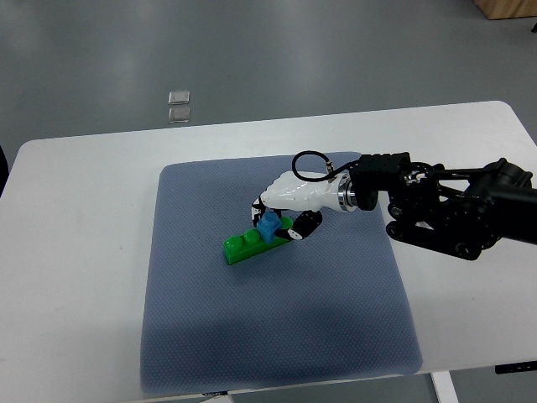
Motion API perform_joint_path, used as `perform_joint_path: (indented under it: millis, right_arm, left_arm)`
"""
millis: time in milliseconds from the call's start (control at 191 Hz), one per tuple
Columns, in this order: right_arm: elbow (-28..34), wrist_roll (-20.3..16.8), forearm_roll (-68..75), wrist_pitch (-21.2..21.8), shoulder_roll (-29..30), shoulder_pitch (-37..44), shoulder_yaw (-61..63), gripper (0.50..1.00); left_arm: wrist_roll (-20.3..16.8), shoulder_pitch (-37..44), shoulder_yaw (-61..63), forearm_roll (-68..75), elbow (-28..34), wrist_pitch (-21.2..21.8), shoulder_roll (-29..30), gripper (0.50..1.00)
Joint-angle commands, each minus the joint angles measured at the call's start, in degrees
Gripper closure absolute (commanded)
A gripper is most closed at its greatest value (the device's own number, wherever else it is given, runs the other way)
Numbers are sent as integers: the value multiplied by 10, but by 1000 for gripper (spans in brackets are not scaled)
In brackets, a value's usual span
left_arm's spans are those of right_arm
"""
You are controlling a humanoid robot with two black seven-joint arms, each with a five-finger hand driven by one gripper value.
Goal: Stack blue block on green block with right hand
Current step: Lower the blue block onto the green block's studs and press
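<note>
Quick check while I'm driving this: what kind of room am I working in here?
Probably a lab or test workspace, not a home. A plain white table carries a grey mat as a work area, the floor is bare grey, and the only props are toy blocks at the right hand.

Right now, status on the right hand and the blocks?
Right hand fingers closed on small blue plastic block. Block sits atop right half of long green studded block, on grey mat. Left arm out of view. Nothing in the way.
</note>
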Motion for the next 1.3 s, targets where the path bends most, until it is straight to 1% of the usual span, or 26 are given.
perform_joint_path:
  millis: [0,184,199,252,257,299,357,362,414,488,556,750,823,897,1002,1007,1017,1154,1295]
  right_arm:
    - [0,-1,0,0,1,0,0,1000]
    - [0,0,0,-1,1,0,1,1000]
    - [0,-1,0,-1,1,0,1,983]
    - [0,-1,0,-1,1,0,1,983]
    - [0,-1,0,-1,1,1,1,955]
    - [0,-1,1,-1,1,1,1,934]
    - [0,-1,1,-1,1,1,1,934]
    - [0,-1,1,-1,1,0,1,924]
    - [0,-1,1,-1,1,1,1,899]
    - [0,-1,1,-1,1,1,1,891]
    - [0,-1,1,-1,1,1,1,867]
    - [0,0,1,-1,1,1,1,859]
    - [0,0,2,-1,1,1,1,846]
    - [0,0,2,-1,0,1,1,822]
    - [0,0,3,-1,1,2,1,816]
    - [0,0,4,-1,1,5,1,803]
    - [0,0,4,-1,1,5,1,801]
    - [0,0,5,0,1,6,1,787]
    - [0,-1,5,2,1,7,1,783]
  left_arm:
    - [0,0,0,0,0,0,0,500]
    - [0,0,0,0,0,0,0,500]
    - [0,0,0,0,0,0,0,500]
    - [0,0,0,0,0,0,0,500]
    - [0,0,0,0,0,0,0,500]
    - [0,0,0,0,0,0,0,500]
    - [0,0,0,0,0,0,0,500]
    - [0,0,0,0,0,0,0,500]
    - [0,0,0,0,0,0,0,500]
    - [0,0,0,0,0,0,0,500]
    - [0,0,0,0,0,0,0,500]
    - [0,0,0,0,0,0,0,500]
    - [0,0,0,0,0,0,0,500]
    - [0,0,0,0,0,0,0,500]
    - [0,0,0,0,0,0,0,500]
    - [0,0,0,0,0,0,0,500]
    - [0,0,0,0,0,0,0,500]
    - [0,0,0,0,0,0,0,500]
    - [0,0,0,0,0,0,0,500]
